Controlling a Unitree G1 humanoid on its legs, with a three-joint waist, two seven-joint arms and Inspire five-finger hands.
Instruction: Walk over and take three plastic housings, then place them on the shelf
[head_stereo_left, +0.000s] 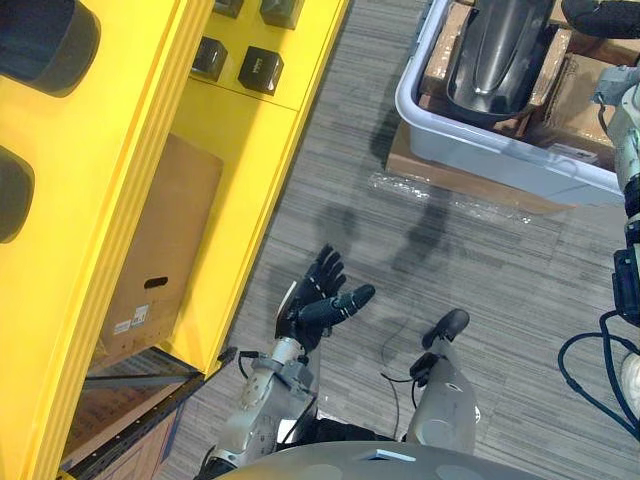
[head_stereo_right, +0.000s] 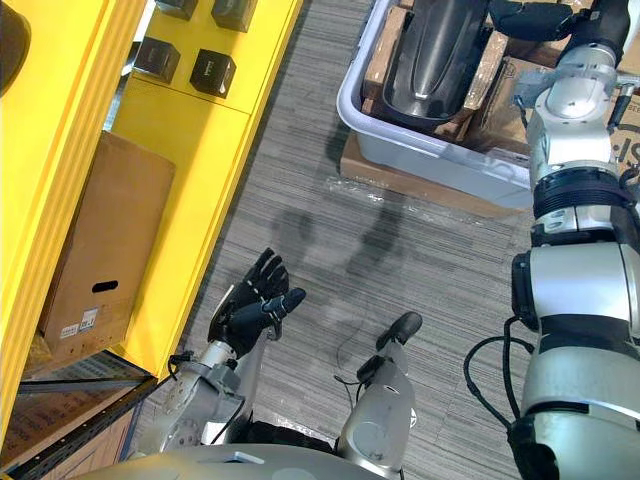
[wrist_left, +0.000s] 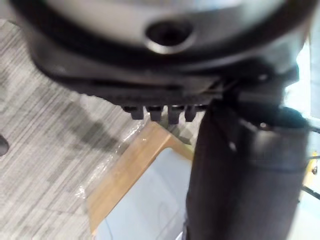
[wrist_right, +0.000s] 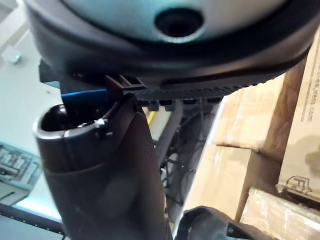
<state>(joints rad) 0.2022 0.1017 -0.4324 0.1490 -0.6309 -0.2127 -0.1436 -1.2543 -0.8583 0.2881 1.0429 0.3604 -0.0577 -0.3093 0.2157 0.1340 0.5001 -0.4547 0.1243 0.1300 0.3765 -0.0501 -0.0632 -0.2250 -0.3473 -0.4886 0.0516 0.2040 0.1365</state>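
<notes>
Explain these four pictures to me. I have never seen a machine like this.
This is a two-legged humanoid robot. Two pictures look down from its head; the other two look along each wrist, very close. Its left robot hand hangs open over the grey floor, holding nothing. Its right robot hand reaches over a grey tub where a dark plastic housing lies on cardboard boxes; what it holds, if anything, is unclear. On its left stands the yellow shelf holding a cardboard box.

A glossy black, curved plastic housing (head_stereo_left: 497, 55) lies on cardboard boxes (head_stereo_left: 583, 90) inside the grey bin (head_stereo_left: 420, 125).
</notes>
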